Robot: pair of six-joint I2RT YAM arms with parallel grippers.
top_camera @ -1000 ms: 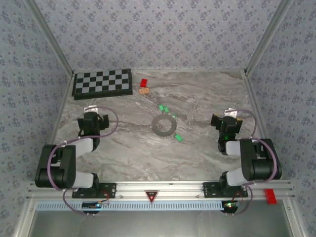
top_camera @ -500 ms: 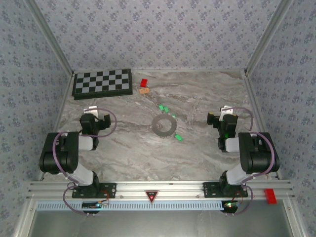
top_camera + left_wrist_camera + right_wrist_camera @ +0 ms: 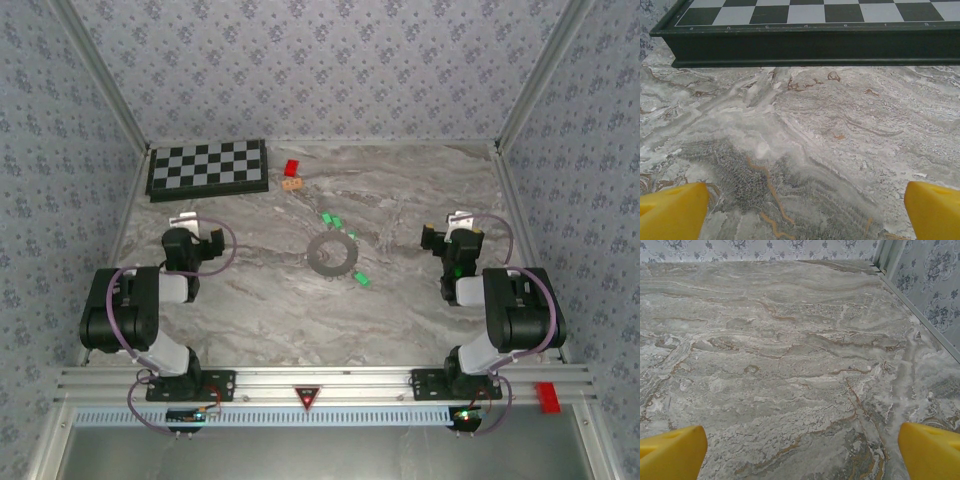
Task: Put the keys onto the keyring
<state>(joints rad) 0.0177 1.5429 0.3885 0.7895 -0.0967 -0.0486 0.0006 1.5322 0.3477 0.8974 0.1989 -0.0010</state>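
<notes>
Glowing bright and even under soft, diffuse light from overhead. Casting only faint, short shadows beside the arms (image 3: 130,320) on the surface (image 3: 400,200) in the top view. Laying a thin dark shadow under the chessboard (image 3: 805,12) edge in the left wrist view. Blurring the yellow fingers (image 3: 672,210) at the bottom corners of both wrist views while keeping the marbled veining crisp. Washing pale patches of the stone slightly toward white.

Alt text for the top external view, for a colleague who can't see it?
A grey keyring lies centre-frame with four green keys loose beside it, none on the ring. The left gripper and right gripper sit open and empty either side; a chessboard sits far left.
</notes>
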